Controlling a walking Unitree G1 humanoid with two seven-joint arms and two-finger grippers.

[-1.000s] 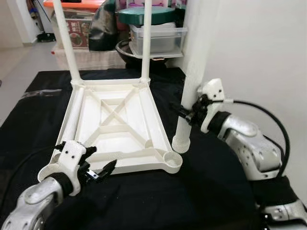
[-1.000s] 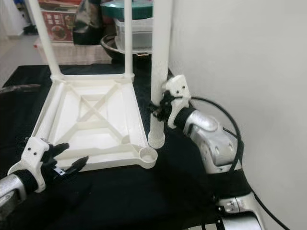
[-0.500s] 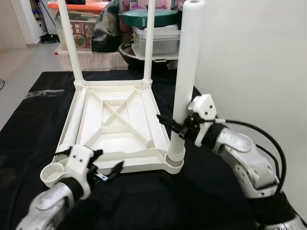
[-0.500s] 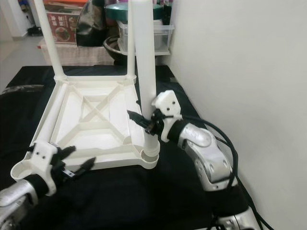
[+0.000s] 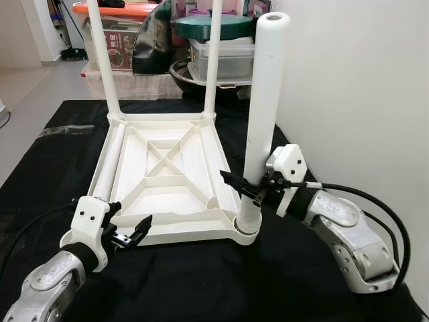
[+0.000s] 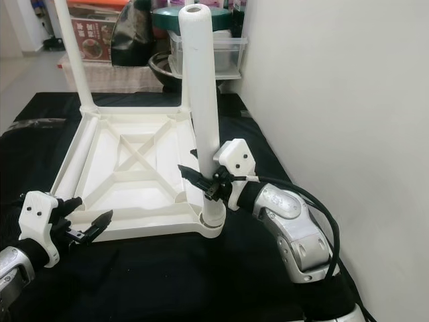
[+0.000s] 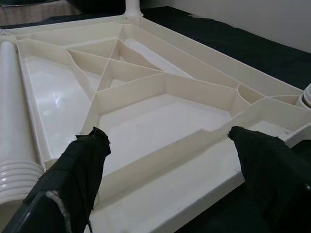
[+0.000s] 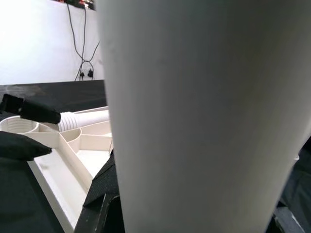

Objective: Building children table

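A black cloth [image 5: 188,282] covers the work surface from its near edge to its far edge. Beyond the far edge stands clutter: a clear plastic container [image 5: 221,59] with a dark green lid [image 5: 216,25] resting on top, a black rounded object [image 5: 151,41] just beside it, and a box with red printing [image 5: 117,48] under an orange lid [image 5: 117,9]. A white wall [image 5: 362,94] runs along the cloth's right edge. Pale floor [image 5: 27,87] lies past the far left corner

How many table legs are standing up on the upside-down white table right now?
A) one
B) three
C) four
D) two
B: two legs stand at the far corners, and the right gripper holds a third leg upright in the near right corner of the table; a fourth leg lies flat.
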